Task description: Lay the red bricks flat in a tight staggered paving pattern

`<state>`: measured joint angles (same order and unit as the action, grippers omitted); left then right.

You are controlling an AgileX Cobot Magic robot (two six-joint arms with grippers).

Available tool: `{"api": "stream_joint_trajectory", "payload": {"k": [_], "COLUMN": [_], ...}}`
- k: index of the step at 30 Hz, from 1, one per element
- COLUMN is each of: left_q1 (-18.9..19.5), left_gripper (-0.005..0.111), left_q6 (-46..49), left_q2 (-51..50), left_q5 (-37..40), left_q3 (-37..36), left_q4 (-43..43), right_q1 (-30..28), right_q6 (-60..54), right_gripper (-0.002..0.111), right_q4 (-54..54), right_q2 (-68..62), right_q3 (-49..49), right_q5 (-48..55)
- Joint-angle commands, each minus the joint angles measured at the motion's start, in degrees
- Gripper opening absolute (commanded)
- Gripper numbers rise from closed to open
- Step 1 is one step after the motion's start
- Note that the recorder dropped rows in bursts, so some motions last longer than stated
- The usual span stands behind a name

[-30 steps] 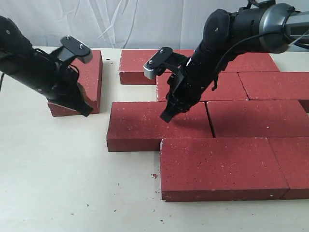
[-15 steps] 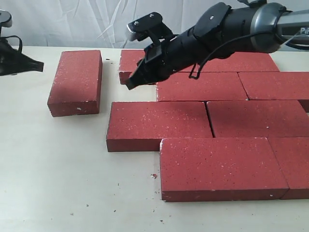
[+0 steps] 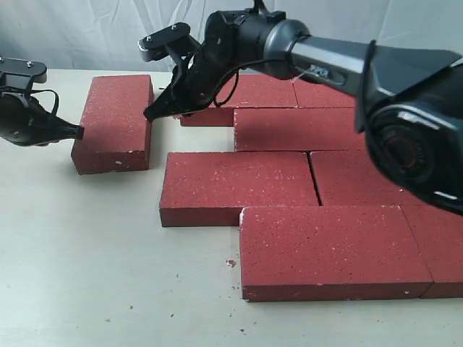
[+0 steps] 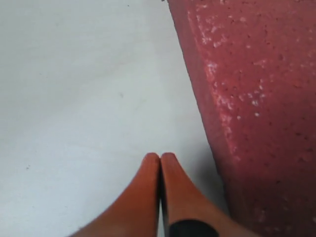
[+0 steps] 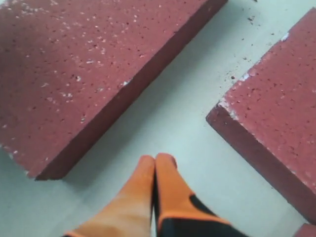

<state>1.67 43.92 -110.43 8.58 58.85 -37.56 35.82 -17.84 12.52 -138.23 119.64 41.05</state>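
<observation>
Paving: red bricks (image 3: pixel 304 177) lie flat on the table (image 3: pixel 87 253), packed edge to edge in staggered rows across the right half of the exterior view
Stray: lone brick (image 3: pixel 116 123) lies flat to the left of the rows, long axis running away from the camera, a strip of bare table between it and the nearest row
Left side: my left gripper (image 3: pixel 77 132) is pinched fully together with nothing in it; its tip sits low, just beside the lone brick's outer long side, and I cannot tell whether it touches
Left wrist view: orange fingertips (image 4: pixel 148 170) pressed together over bare table, brick's side face close alongside
Right side: my right gripper (image 3: pixel 150 114) reaches across the middle, fingers together and empty, tip above the gap between the lone brick's inner long side and the rows
Right wrist view: bare table under the tip, a brick on either side
Litter: red crumbs (image 3: pixel 231 263) on the table near the front row
</observation>
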Motion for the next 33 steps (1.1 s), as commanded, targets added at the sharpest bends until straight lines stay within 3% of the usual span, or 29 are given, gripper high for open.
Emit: {"api": "stream_joint_trajectory", "payload": {"k": [1,12,19,27,33], "left_q1": [-0.1,-0.1,-0.1,-0.1,0.5], "left_gripper": [0.000,0.000,0.000,0.000,0.000], "left_q6": [-0.3,-0.1,0.1,3.9,4.2], "left_q2": [0.1,0.1,1.8,5.9,8.4], "left_q5": [4.1,7.2,16.5,33.5,36.1], "left_q3": [0.5,0.6,0.6,0.3,-1.2], "left_q4": [-0.4,-0.5,-0.4,0.5,4.8], "right_q1": [1.7,2.6,4.0,4.2,4.2], "right_q6": [4.1,7.5,4.2,4.2,4.7], "right_gripper": [-0.001,-0.001,-0.001,-0.001,-0.001], "right_q4": [-5.5,-5.5,0.3,-7.9,-11.9], "right_q2": [-7.6,-16.3,-16.0,-16.0,-16.2], "right_q3": [10.3,21.2,21.4,24.7,24.7], "right_q5": [3.6,4.4,5.2,8.9,6.5]}}
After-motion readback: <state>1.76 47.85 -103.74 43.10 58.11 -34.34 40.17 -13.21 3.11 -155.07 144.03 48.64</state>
